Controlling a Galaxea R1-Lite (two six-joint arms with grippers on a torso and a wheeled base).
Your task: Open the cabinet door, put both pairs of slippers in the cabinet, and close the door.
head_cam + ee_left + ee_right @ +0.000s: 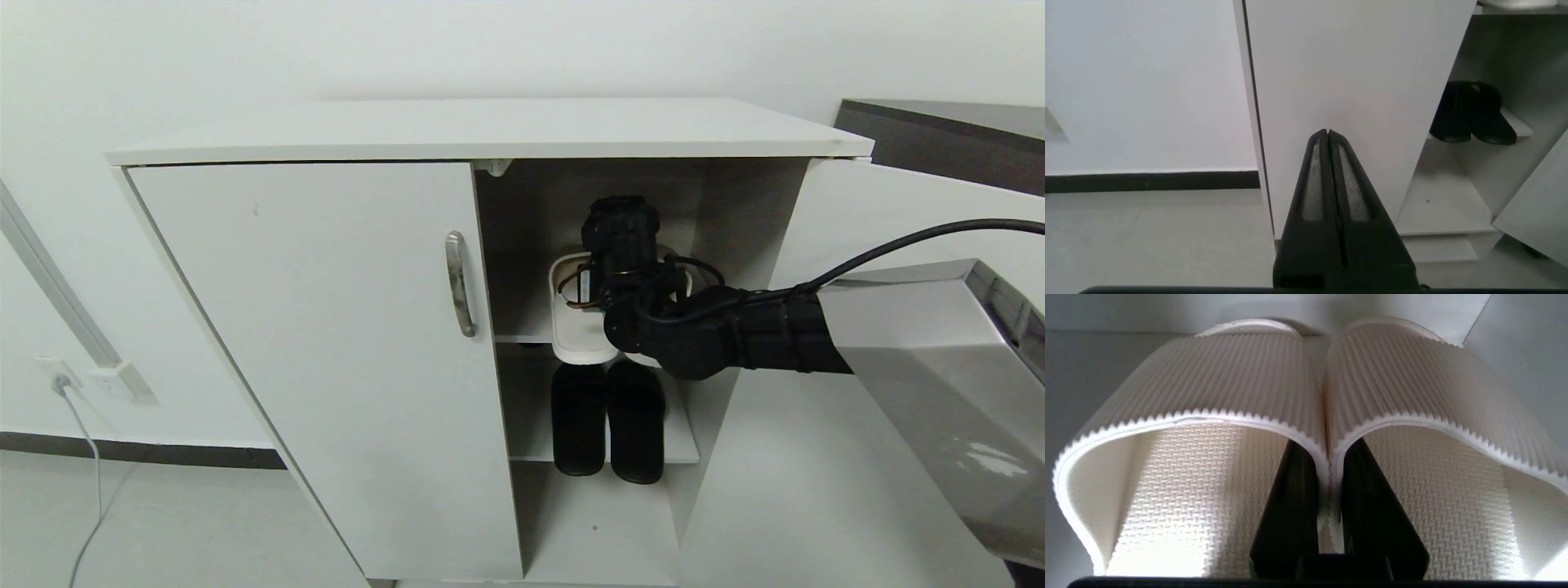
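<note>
In cabinet (490, 126): two slipper pairs (580, 420)

- We are looking at a plain indoor room; it is reading as home-like, though a test room is equally possible.
- A white shoe cabinet (326, 327) is standing mid-frame, with black slippers (637, 425) sitting on its shelf.
- At lower left, a wall socket (114, 381) is feeding a cable (98, 474) above dark skirting (122, 449) and pale floor tiles (188, 523).

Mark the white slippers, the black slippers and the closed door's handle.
white slippers (1200, 384): right wrist view, ribbed strap of one slipper.
black slippers (578, 412): head view, upper of the slipper on the robot's left.
door handle (459, 283): head view, middle of the metal bar.
</note>
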